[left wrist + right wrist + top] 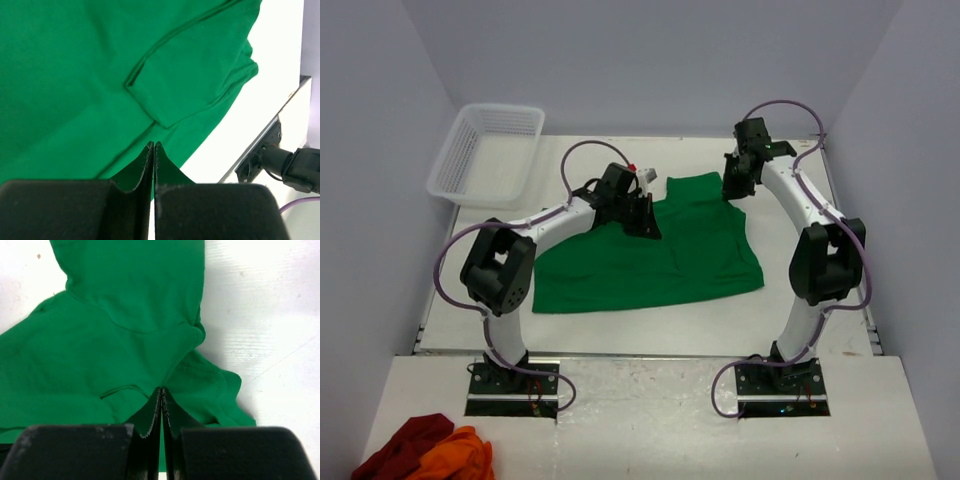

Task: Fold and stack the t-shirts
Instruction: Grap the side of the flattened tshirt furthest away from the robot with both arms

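Note:
A bright green t-shirt (660, 260) lies spread across the middle of the white table, with one part reaching toward the back. My left gripper (645, 218) is raised above the shirt, near the middle of its back part. In the left wrist view its jaws (153, 145) are pressed together above the green cloth (75, 75), beside a folded sleeve. My right gripper (733, 190) sits at the shirt's back right corner. In the right wrist view the cloth (125, 330) puckers into its shut tips (161, 389).
A white mesh basket (485, 150) stands at the back left of the table. A dark red and an orange cloth (420, 450) lie heaped on the near ledge, left of the arm bases. Grey walls close in both sides.

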